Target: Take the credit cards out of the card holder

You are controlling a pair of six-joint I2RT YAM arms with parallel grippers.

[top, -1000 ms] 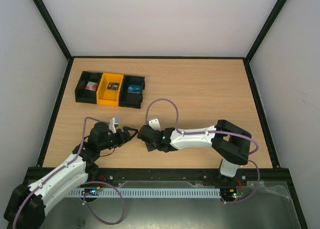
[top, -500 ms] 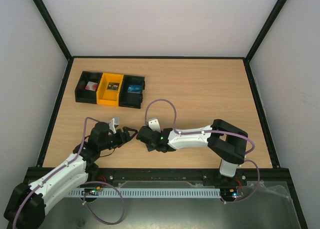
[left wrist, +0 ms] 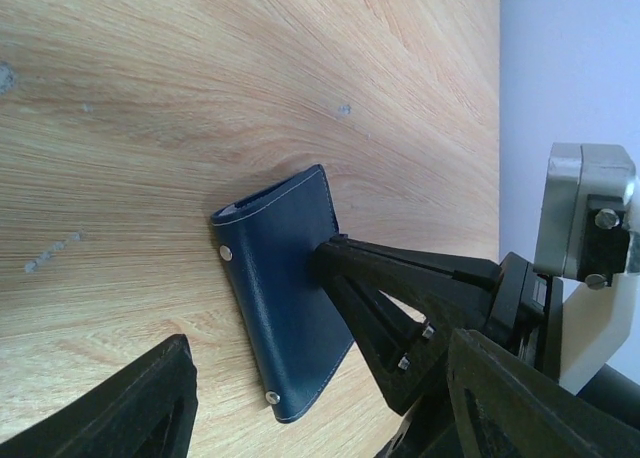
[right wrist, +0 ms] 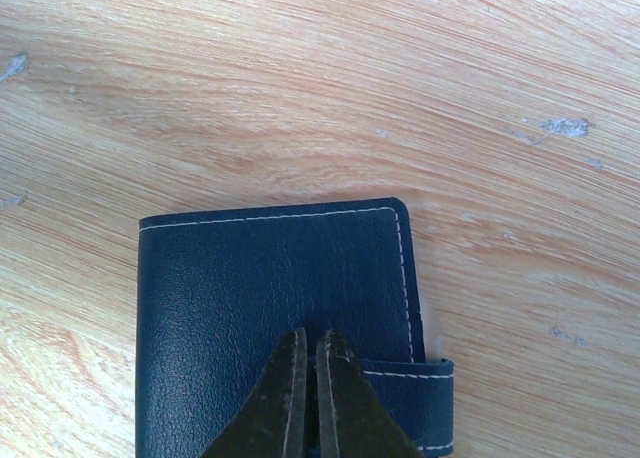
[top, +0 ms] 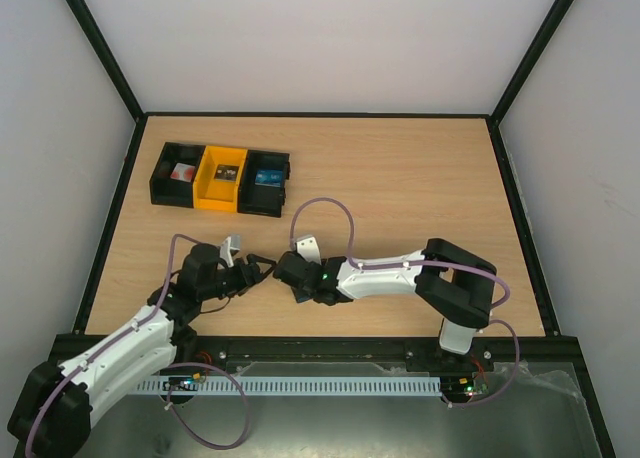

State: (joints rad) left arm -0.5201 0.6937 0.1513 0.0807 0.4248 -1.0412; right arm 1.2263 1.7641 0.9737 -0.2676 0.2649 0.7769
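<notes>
The card holder (right wrist: 270, 278) is a dark navy wallet with white stitching, lying closed and flat on the wooden table; it also shows in the left wrist view (left wrist: 285, 308). Its tab (right wrist: 415, 378) wraps round one edge. My right gripper (right wrist: 308, 343) is shut, its tips resting on the holder's top face at the end of the tab; whether the tab is pinched does not show. My left gripper (left wrist: 320, 343) is open, low over the table, its fingertips short of the holder. No credit cards show at the holder; they are hidden.
In the top view my two grippers (top: 255, 270) (top: 280, 268) meet near the table's front middle. At the back left stand a black bin (top: 172, 173), a yellow bin (top: 222, 178) and another black bin (top: 266, 183), each with a small flat item inside.
My right gripper's jaws have closed on top of the holder. The right arm edged slightly left early on. The left gripper narrowed a little and stays open.
</notes>
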